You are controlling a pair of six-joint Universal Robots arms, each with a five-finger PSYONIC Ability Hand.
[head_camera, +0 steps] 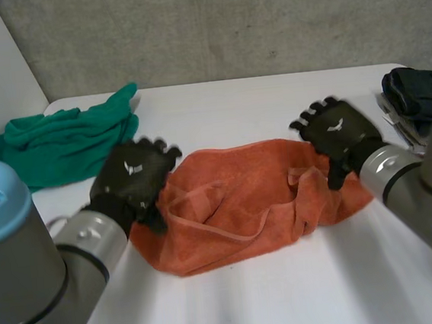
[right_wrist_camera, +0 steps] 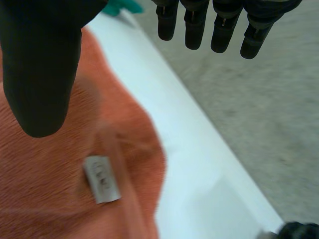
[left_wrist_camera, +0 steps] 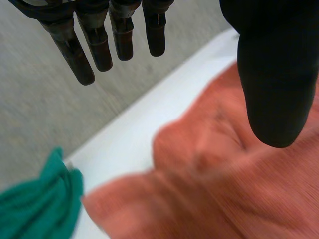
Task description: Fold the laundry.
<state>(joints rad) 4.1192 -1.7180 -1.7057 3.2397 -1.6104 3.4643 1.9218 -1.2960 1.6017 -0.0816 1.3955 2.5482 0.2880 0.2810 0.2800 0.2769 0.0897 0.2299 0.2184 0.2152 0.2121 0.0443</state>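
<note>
Left black hand (head_camera: 135,176): fingers spread, empty, at left end of crumpled orange towel (head_camera: 243,201). Right black hand (head_camera: 338,136): same, at right end. Rumpled green cloth (head_camera: 61,142): left of towel, apart.

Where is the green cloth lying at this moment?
In the head view the green cloth lies bunched at the far left of the table, just beyond the left hand and apart from the orange towel in the middle.

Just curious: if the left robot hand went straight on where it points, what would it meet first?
Likely the grey wall: the left robot hand points across bare table; depth unclear.
</note>
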